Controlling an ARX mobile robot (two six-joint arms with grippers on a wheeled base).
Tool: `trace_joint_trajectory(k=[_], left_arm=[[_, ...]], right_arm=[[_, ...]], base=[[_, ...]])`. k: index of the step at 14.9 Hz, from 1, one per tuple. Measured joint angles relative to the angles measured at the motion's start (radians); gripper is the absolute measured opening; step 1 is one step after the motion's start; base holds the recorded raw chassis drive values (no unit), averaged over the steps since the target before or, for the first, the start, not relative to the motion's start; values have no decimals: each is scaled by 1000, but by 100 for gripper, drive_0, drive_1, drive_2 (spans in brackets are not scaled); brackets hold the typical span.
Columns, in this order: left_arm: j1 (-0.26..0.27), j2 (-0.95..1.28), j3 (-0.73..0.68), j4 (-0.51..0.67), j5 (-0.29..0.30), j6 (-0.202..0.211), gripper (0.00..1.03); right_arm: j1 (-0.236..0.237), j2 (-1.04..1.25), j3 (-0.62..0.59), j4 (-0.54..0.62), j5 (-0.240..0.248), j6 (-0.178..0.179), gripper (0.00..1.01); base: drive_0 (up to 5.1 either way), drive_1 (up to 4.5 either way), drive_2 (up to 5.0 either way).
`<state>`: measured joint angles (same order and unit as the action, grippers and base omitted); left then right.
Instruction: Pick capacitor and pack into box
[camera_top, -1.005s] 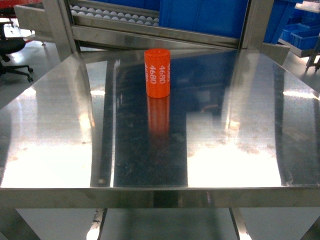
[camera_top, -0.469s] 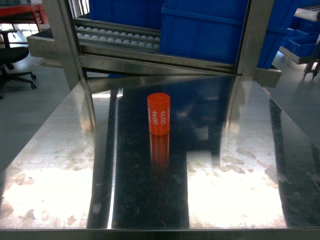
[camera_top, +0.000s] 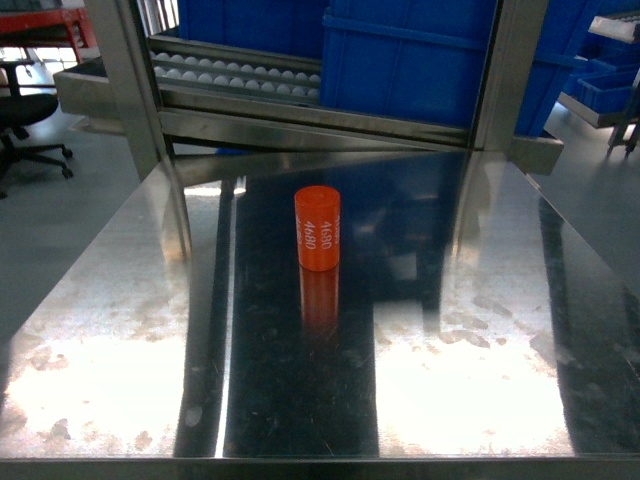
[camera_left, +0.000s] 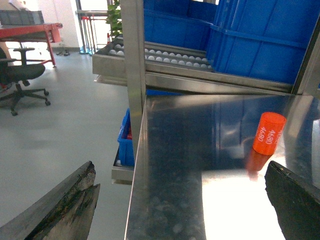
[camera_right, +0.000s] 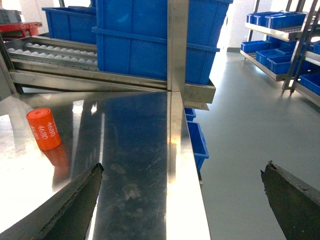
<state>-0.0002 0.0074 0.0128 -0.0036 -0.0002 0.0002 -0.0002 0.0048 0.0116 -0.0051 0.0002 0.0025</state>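
Observation:
An orange cylindrical capacitor marked 4680 stands upright near the middle of the steel table. It also shows in the left wrist view as the capacitor, far right, and in the right wrist view as the capacitor, far left. My left gripper hangs open over the table's left edge, nothing between its fingers. My right gripper hangs open over the table's right edge, also empty. Neither gripper shows in the head view. The box is out of view.
Large blue bins sit on a roller rack behind the table. Steel uprights flank the far corners. An office chair stands on the floor to the left. Shelves of blue bins stand to the right.
The head view moved from one second ago: the capacitor sits lower in frame and more of the rack shows. Nothing differs since half a second ago.

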Motion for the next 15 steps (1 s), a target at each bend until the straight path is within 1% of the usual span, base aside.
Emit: trace_joint_trajectory(k=[15], left_arm=[[0,0,0,0,0,0,98]], right_arm=[[0,0,0,0,0,0,98]], base=[[0,0,0]])
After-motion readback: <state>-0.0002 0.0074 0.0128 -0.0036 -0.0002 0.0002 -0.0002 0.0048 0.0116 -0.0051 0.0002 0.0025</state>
